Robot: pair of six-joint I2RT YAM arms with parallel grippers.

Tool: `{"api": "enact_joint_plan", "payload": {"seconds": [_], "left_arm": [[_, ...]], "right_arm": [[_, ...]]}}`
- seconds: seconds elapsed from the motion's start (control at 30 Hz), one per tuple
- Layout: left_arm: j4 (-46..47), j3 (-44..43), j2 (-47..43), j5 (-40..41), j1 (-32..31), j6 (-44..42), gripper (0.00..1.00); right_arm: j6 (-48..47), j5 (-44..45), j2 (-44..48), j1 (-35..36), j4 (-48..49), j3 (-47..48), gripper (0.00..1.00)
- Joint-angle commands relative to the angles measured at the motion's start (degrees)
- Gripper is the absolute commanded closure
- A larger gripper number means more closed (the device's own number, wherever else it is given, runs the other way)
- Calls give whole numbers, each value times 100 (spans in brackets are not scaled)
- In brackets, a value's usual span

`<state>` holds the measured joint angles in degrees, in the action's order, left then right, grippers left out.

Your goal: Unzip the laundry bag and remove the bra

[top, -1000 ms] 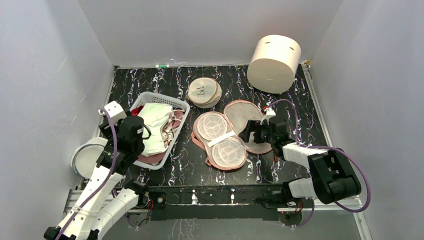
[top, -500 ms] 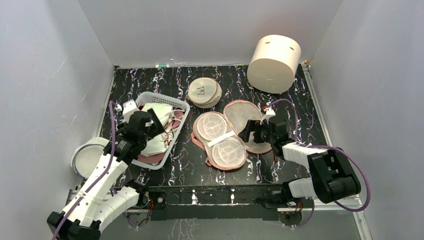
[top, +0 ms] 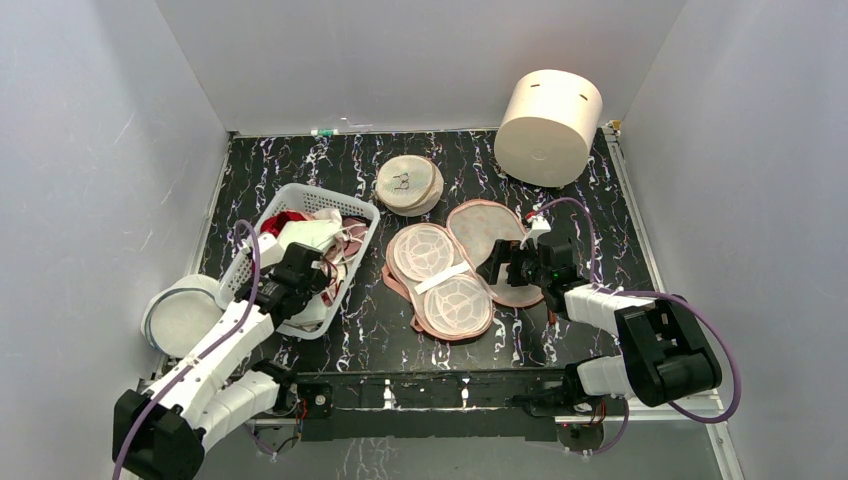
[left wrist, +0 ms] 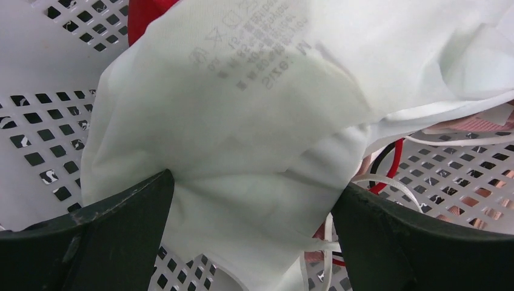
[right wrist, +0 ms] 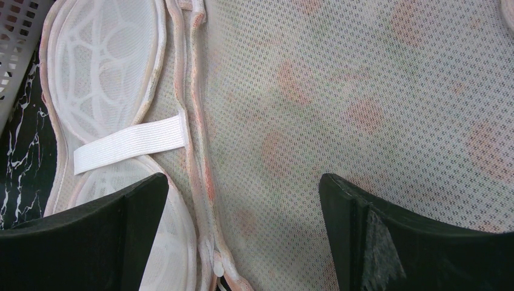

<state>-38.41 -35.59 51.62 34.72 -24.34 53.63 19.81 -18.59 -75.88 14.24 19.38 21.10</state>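
A black marbled table (top: 370,335) holds a large cream cylinder (top: 548,127) at the far right. A white perforated basket (top: 318,192) sits at the left. The laundry bag (top: 484,232) lies unzipped and spread open at the centre, pale lining up, with a white cup frame (top: 442,280) in its left half. The bra (top: 312,234), off-white, lies in the basket on top of a red garment (top: 283,218). A small round mesh disc (top: 408,185) rests beyond the bag. The left gripper (left wrist: 251,194) reaches into the basket, fingers wide apart with bra fabric between them. The right gripper (right wrist: 242,188) hangs over the bag's lining, fingers also spread, holding nothing.
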Motion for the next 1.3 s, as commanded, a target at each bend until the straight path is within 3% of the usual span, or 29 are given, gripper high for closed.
{"api": "enact_joint_plan", "payload": {"seconds": [0.0, 0.33, 0.53, 0.73, 0.9, 1.0, 1.07, 1.27], "left_arm": [[-164, -346, -75, 423, 23, 9, 2], [234, -794, -1226, 150, 21, -1135, 2], [2001, -559, -1666, -1016, 17, -2629, 2], [3438, -657, -955, -2486, 17, -3523, 2], [4254, -869, -219, -3477, 17, -3649, 1], [4570, -954, 98, -3759, 19, -3677, 2], [4715, -918, 134, -3757, -35, -3775, 1], [4473, -688, -200, -3367, -239, -4133, 2]], "right_arm": [[-21, -44, -4, 33, 39, 135, 3], [-26, -107, -32, 33, -175, 258, 3], [-20, -39, 258, 29, -622, 403, 3], [-7, 344, 891, 29, -1264, 648, 3], [174, 1491, 1338, 15, -1762, 813, 3], [243, 2182, 1527, -145, -2065, 896, 8], [317, 2445, 1586, -355, -2240, 971, 20], [582, 2077, 1476, -1314, -2490, 1029, 30]]}}
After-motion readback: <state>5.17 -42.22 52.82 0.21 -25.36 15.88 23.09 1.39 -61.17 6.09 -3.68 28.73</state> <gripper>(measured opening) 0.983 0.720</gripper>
